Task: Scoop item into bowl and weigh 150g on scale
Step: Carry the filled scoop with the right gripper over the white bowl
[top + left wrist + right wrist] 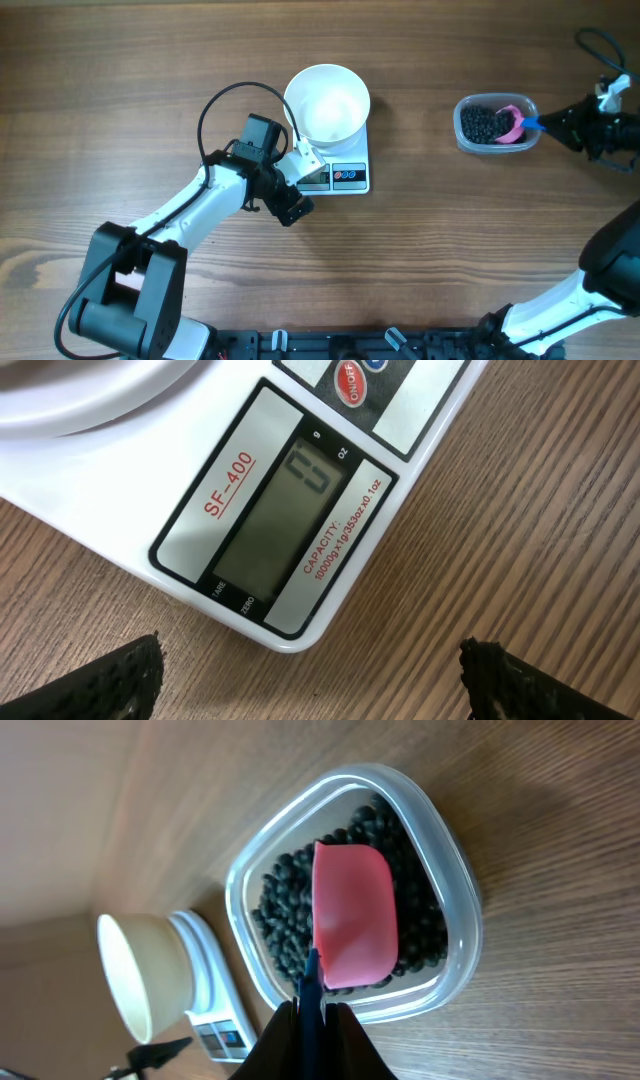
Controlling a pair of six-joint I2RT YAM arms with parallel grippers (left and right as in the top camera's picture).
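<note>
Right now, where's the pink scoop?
Seen from overhead, the pink scoop is far right, inside the clear tub on the black beans, its handle pinched by the right hand.

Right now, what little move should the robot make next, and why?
Probably dip the pink plastic scoop deeper into the small round black beans and lift some. The right end effector is shut on its blue handle, the scoop lies in the clear plastic tub with no beans on it, the round white bowl looks empty, and the white rectangular scale reads zero.
</note>
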